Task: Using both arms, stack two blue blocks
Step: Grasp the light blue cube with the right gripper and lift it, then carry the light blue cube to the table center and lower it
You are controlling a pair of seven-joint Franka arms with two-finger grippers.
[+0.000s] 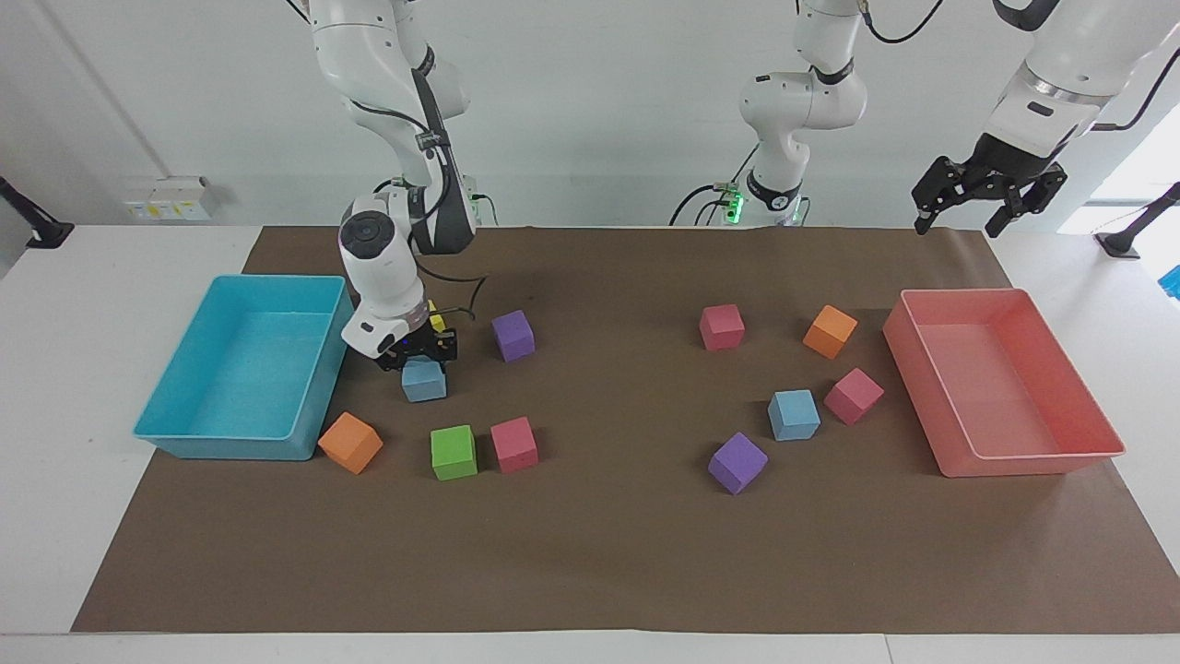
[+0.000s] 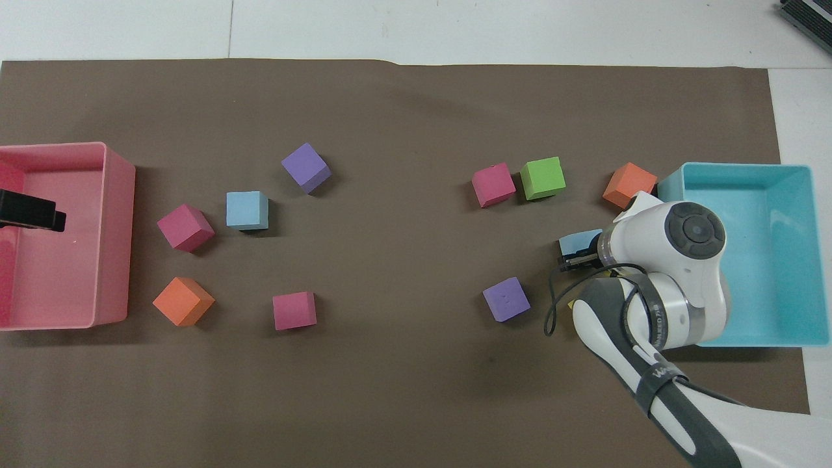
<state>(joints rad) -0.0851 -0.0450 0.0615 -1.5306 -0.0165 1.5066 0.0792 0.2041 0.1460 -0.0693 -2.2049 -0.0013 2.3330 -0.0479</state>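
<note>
right gripper [image 1: 420, 355] down on blue block [image 1: 424, 380] beside cyan tray [image 1: 175, 443], fingers astride it, grip can't tell | second blue block [image 1: 794, 414] near pink tray [image 1: 1032, 466] | left gripper [image 1: 986, 198] waits spread wide, empty, over mat edge

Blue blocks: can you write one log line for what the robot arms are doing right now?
right gripper: down on blue block beside cyan tray | left gripper: open, waiting above pink tray | second blue block: untouched | stack: not started
</note>
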